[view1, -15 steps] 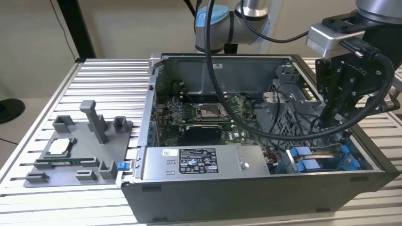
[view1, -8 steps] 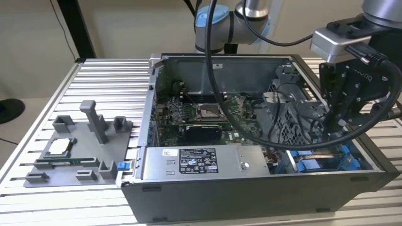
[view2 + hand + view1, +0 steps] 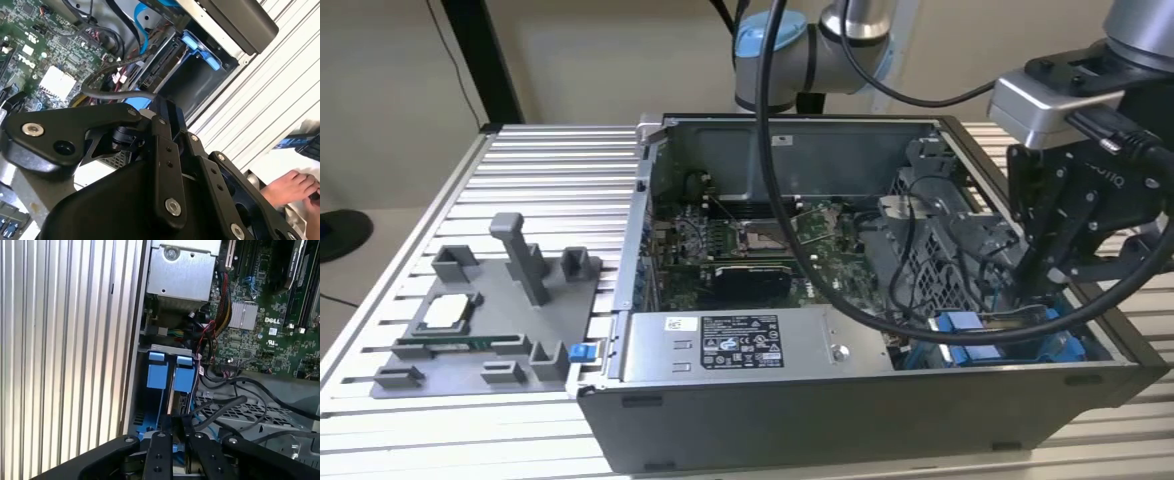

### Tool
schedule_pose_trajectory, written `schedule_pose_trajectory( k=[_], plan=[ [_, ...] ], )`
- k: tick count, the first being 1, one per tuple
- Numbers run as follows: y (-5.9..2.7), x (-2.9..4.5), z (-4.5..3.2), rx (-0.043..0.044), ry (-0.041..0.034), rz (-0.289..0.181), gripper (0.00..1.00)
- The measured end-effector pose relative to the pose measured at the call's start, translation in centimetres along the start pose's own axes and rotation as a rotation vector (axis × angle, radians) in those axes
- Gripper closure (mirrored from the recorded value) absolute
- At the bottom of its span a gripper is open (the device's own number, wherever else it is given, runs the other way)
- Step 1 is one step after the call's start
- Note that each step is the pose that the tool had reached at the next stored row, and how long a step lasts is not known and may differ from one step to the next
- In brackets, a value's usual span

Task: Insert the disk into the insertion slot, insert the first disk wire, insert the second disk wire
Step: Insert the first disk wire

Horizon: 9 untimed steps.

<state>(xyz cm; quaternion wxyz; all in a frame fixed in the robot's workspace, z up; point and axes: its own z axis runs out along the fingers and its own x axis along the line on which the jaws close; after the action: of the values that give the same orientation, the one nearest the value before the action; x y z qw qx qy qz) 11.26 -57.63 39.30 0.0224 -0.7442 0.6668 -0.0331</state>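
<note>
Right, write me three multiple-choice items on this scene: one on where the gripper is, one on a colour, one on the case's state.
1. Where is the gripper?
A. Outside the case, at the exterior view's left.
B. Down at the case's end on the exterior view's right.
C. High above the case's middle.

2. What colour are the plastic pieces in the slot?
A. Red.
B. Yellow.
C. Blue.

3. How is the case?
A. Open, with the board exposed.
B. Closed by a panel.
C. Wrapped in foil.

Answers:
1 B, the exterior view shows it hanging by the slot at that end.
2 C, both wrist views show them blue.
3 A, the board lies in plain sight.
</note>
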Motion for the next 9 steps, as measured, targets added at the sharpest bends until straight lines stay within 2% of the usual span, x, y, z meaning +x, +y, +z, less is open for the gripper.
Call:
schedule_pose_trajectory(
  k=[9],
  plan=[
    [0.13,0.82,0.50,-0.0003,0.0010,0.011,1.00]
  ],
)
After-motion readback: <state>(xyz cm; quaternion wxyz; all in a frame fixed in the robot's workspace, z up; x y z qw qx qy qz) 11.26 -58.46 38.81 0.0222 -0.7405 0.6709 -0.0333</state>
